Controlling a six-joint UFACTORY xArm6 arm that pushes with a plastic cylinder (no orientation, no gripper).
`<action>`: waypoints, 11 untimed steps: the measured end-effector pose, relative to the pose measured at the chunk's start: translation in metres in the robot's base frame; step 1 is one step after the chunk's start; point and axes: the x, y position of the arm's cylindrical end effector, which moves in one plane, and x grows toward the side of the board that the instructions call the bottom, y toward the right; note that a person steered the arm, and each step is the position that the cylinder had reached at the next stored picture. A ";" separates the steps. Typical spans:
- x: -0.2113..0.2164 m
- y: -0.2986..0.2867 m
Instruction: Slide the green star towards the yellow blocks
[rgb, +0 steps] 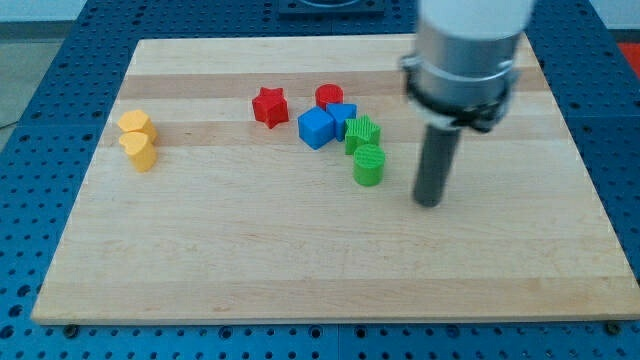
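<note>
Lowest sits my tip (429, 201), bare rod, right of 2 green blocks (366, 150); blue (324, 124) and red blocks (270, 106) crowd leftward toward 2 yellow blocks (137, 140) at board (300, 270) left edge.

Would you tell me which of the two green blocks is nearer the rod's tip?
The lower green block, rounder, is nearer my tip, which is to its right. The green star sits above it, touching the blue blocks.

A light wooden surface (300, 270) fills most of the picture. You can see stripes of lighter and darker wood on it. Under it is a blue base (30, 90) with rows of little holes, showing at every edge. The light is bright and even.
</note>
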 end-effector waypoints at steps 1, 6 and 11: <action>-0.051 0.020; -0.047 -0.136; -0.064 -0.202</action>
